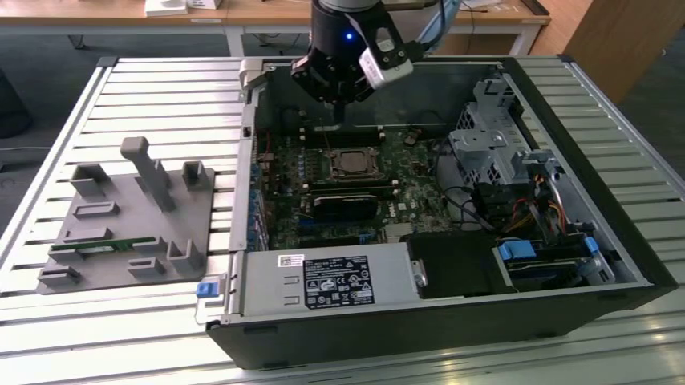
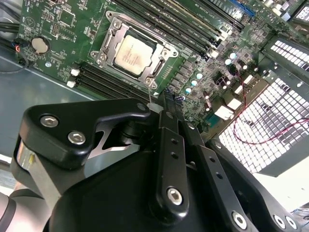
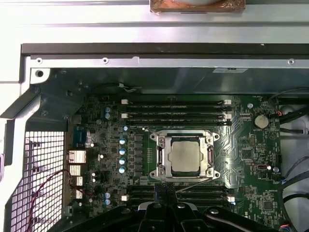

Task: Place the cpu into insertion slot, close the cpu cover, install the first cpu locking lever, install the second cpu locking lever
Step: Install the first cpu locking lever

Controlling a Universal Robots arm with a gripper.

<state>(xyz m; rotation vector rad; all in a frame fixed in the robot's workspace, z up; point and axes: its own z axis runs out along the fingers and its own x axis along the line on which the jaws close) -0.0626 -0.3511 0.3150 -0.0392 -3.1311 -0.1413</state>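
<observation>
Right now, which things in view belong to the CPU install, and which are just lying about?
Job in hand:
- cpu
- cpu cover, lying flat around the cpu
- gripper, hanging just beside the cover

Lying about:
- memory sticks
- coin battery
- power supply
- grey fixture plate, outside the case

In the insertion slot, framed by the cpu cover: the cpu. On the desk, exterior view's left of the case: a fixture plate.
</observation>
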